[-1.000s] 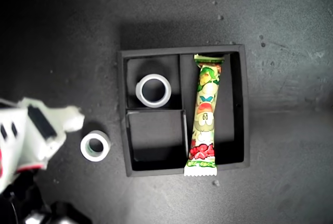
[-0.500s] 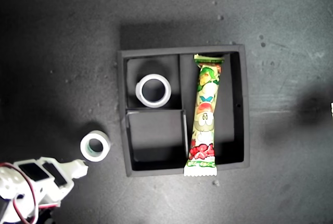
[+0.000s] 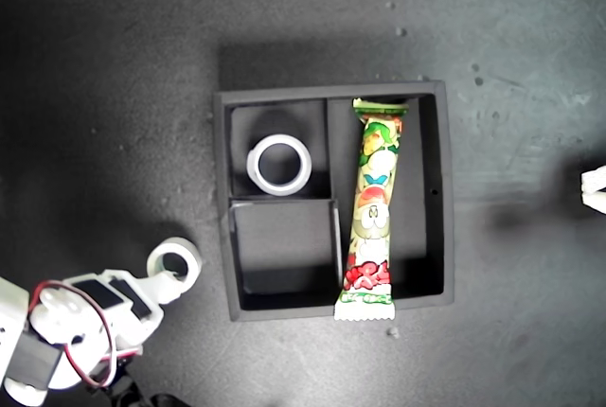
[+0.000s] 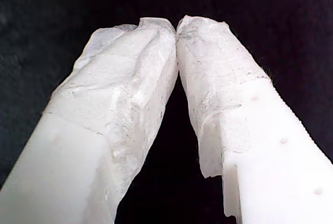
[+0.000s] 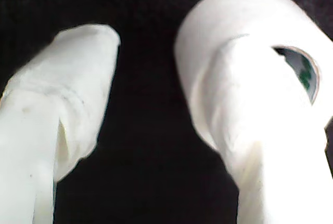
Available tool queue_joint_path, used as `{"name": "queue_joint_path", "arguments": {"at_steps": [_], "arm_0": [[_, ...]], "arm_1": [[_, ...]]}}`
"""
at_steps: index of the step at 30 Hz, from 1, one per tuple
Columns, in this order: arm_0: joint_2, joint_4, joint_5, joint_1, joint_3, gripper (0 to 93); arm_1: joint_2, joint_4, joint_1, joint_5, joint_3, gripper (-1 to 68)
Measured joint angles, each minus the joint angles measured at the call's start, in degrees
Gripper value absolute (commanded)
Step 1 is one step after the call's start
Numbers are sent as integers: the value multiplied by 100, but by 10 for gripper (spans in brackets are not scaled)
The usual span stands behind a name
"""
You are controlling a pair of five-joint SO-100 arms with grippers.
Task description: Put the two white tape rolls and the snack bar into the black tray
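The black tray [image 3: 446, 201] lies mid-table. The snack bar [image 3: 374, 208] rests in its long compartment, one end over the near rim. One white tape roll [image 3: 253, 165] sits in a small compartment; the other small compartment [image 3: 284, 254] holds nothing. The second white tape roll [image 3: 190, 252], with a greenish core, lies on the table to the exterior view's left of the tray. My second gripper [image 3: 163, 281] is open at this roll [image 5: 234, 15]: one finger [image 5: 250, 130] lies against its wall, the other [image 5: 78, 62] stands apart. My first gripper [image 4: 176, 26] is shut over bare dark surface.
The table [image 3: 114, 95] is a dark matte surface. A white tip of an arm [image 3: 596, 188] shows at the exterior view's right edge. The second arm's body and wires [image 3: 66, 327] fill the exterior view's lower left corner.
The second arm has swung from beside the loose roll down to the exterior view's lower left, and its gripper tip now touches the roll. A white arm tip has entered at the exterior view's right edge.
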Motion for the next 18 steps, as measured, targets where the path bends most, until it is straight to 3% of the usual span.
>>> {"name": "queue_joint_path", "arguments": {"at_steps": [18], "arm_0": [[-193, -18, 176, -334, -123, 128]], "arm_1": [[18, 176, -378, 193, 9, -3]]}}
